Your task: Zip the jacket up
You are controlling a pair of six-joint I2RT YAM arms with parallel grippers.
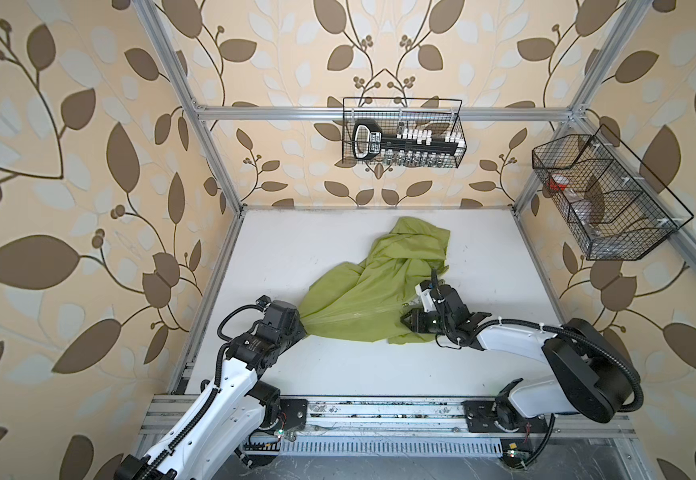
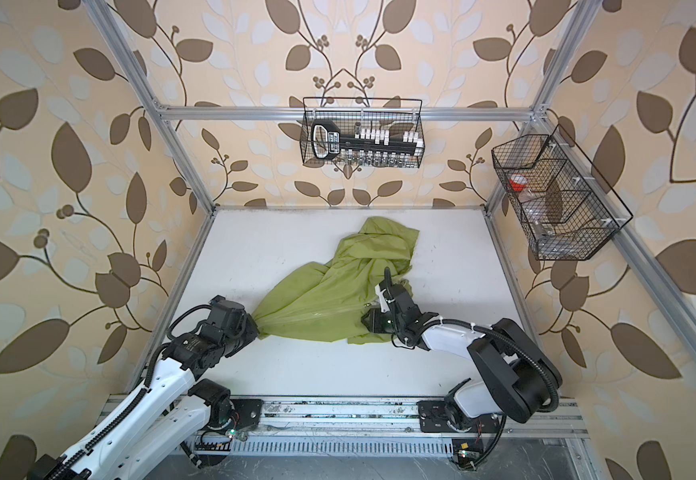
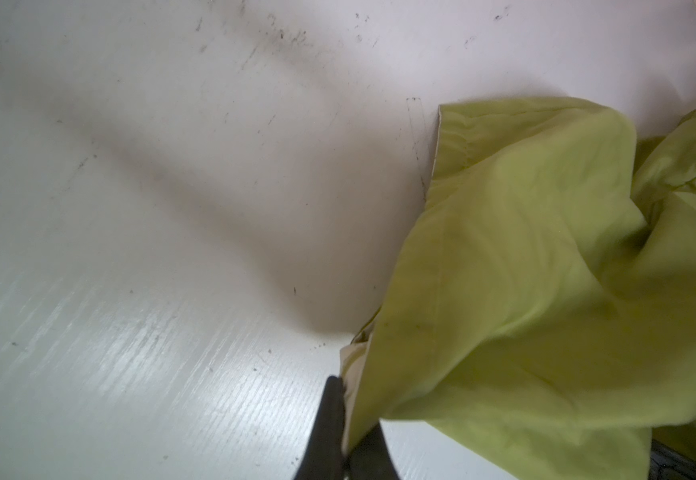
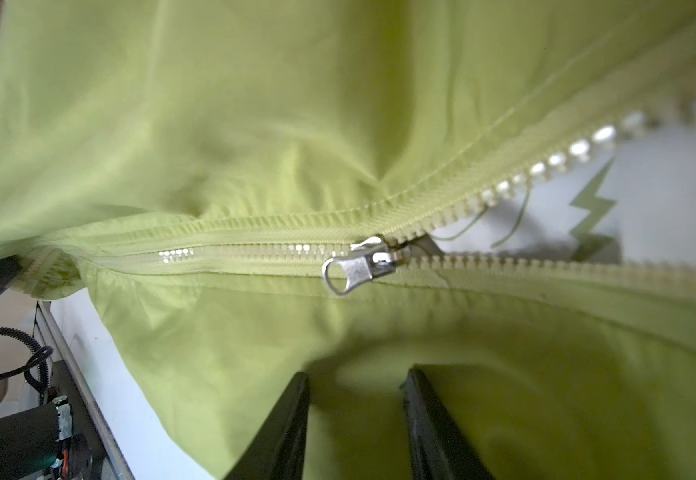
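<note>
The lime-green jacket point(image 1: 379, 282) point(image 2: 338, 291) lies crumpled on the white table in both top views. My left gripper point(image 1: 302, 326) point(image 2: 257, 328) point(image 3: 352, 415) is shut on the jacket's point(image 3: 525, 270) near-left edge and pulls the fabric taut. My right gripper point(image 1: 405, 321) point(image 2: 365, 322) point(image 4: 356, 374) hovers open over the jacket's right side, with only fabric under the gap. In the right wrist view the metal zipper pull point(image 4: 352, 272) lies flat just beyond the fingertips. The zipper point(image 4: 234, 251) is joined on one side of the pull. Beyond it the teeth point(image 4: 554, 162) part over white lining.
The white table point(image 1: 296, 249) has an aluminium frame round it and a rail along its front edge point(image 1: 379, 409). A wire basket point(image 1: 403, 133) with tools hangs on the back bar. Another wire basket point(image 1: 604, 199) hangs on the right.
</note>
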